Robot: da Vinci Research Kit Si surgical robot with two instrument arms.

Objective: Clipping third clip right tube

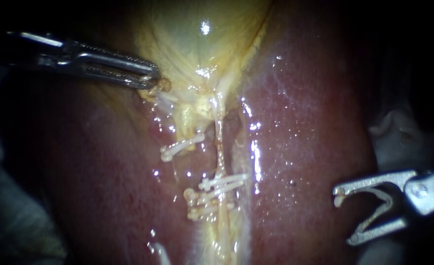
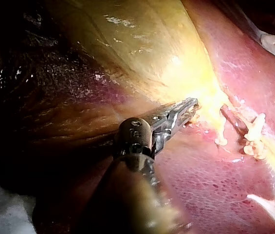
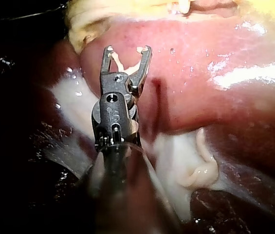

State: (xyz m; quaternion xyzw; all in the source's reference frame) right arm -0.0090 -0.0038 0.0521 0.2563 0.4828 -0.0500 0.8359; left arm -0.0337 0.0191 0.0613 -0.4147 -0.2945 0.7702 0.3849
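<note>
The jaws of the right instrument (image 1: 345,217) are spread wide. An open white clip (image 1: 339,198) is seated between them and touched by both jaws. This instrument is held over the liver (image 1: 300,147), well apart from the right tube (image 1: 220,147).

The jaws of the left instrument (image 1: 150,81) are closed on a fold of yellowish tissue at the edge of the gallbladder (image 1: 197,44). By this hold the neck appears to be drawn towards the left.

The right tube is seen as a thin, pale, glistening cord. It runs from the gallbladder's neck down the groove in the liver to a stack of white clips (image 1: 219,189) already set across it. A single clip (image 1: 180,146) is seen just beside it on the neighbouring strand.

The tube is judged to be soft, wet and slippery, light, and easily torn or cut through if it is pulled or pinched at an angle. It would best be taken on the bare stretch above the stack. There the jaws should be squared across it and its whole width enclosed before anything is closed.
</note>
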